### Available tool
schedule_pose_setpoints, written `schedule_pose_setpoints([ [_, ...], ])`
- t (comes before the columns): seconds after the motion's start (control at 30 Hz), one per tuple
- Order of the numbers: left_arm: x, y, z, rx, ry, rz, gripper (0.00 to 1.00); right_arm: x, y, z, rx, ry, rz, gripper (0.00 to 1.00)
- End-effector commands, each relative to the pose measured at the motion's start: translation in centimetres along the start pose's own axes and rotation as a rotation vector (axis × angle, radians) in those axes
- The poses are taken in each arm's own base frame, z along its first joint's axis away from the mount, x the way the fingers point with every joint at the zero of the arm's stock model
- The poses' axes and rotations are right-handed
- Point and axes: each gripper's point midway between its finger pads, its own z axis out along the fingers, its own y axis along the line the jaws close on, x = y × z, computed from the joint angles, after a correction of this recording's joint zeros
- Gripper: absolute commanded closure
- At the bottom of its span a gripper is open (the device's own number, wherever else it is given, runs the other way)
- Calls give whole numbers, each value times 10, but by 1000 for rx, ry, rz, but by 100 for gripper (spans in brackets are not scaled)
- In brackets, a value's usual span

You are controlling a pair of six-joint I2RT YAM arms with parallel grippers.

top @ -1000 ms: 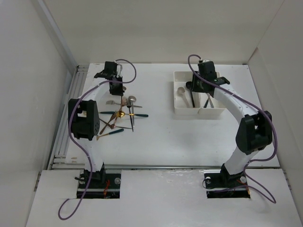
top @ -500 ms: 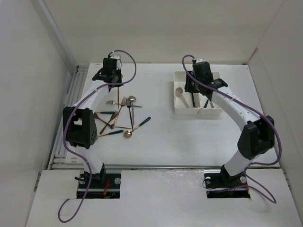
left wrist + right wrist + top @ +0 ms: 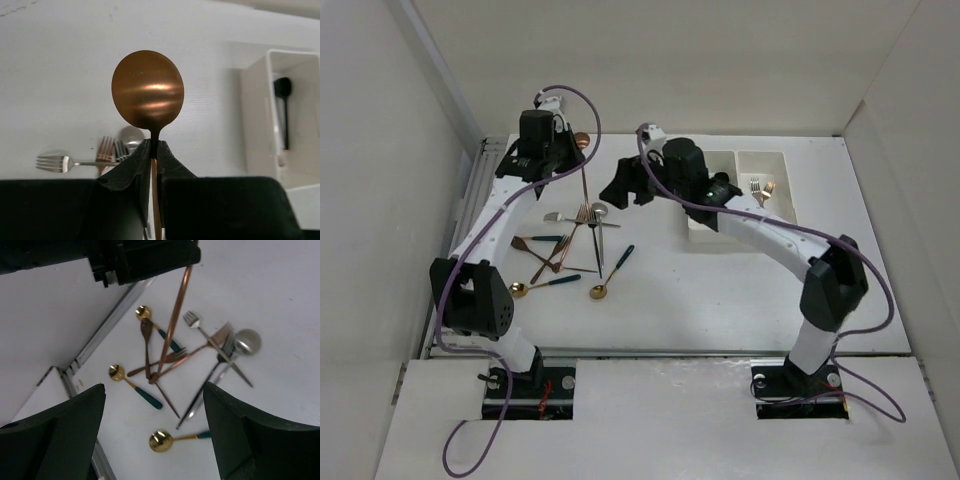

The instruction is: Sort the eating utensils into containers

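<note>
Top external view: left hand (image 3: 548,150) is raised off the counter (image 3: 720,290) and clenched on a copper spoon (image 3: 582,170). Left wrist view confirms the jaws pinch the neck just under the bowl. The bowl sticks out past the fingertips and the handle trails back and down from the hand.

Right hand (image 3: 620,185) is released, its fingers spread wide with nothing between them. It hovers high, with the pile of utensils (image 3: 200,355) just ahead of and below it. The white bins (image 3: 775,215) sit behind it, partly hidden under its arm.

Done so far:
- one black spoon (image 3: 282,95) lies in one compartment
- a couple of forks (image 3: 756,185) lie in the other
- anything under the arm cannot be made out

Left to do:
- the copper spoon is in the grasp, not yet delivered
- roughly nine or ten pieces are crossed over each other on the counter beneath the left hand, including copper forks, a silver fork (image 3: 65,162) and green-handled gold spoons

Judgement: well under half sorted.
</note>
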Motion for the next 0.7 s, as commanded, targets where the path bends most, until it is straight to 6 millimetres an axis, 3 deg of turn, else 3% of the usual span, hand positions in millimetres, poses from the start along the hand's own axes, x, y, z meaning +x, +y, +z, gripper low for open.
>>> schedule_pose_setpoints([
  [0.0, -23, -34, -38, 134, -59, -86, 100, -27, 44, 24, -187, -60, 28, 16],
  [0.13, -21, -40, -52, 167, -63, -94, 100, -25, 54, 44, -227, -67, 46, 16],
  [0.4, -2, -47, -60, 224, -27, -114, 100, -21, 50, 75, -250, -68, 117, 22],
  [0.63, 0, -54, -64, 262, -15, -142, 100, -11, 44, 103, -263, -37, 183, 57],
  [0.67, 1, -56, -64, 272, -11, -141, 100, -10, 46, 103, -271, -32, 182, 67],
])
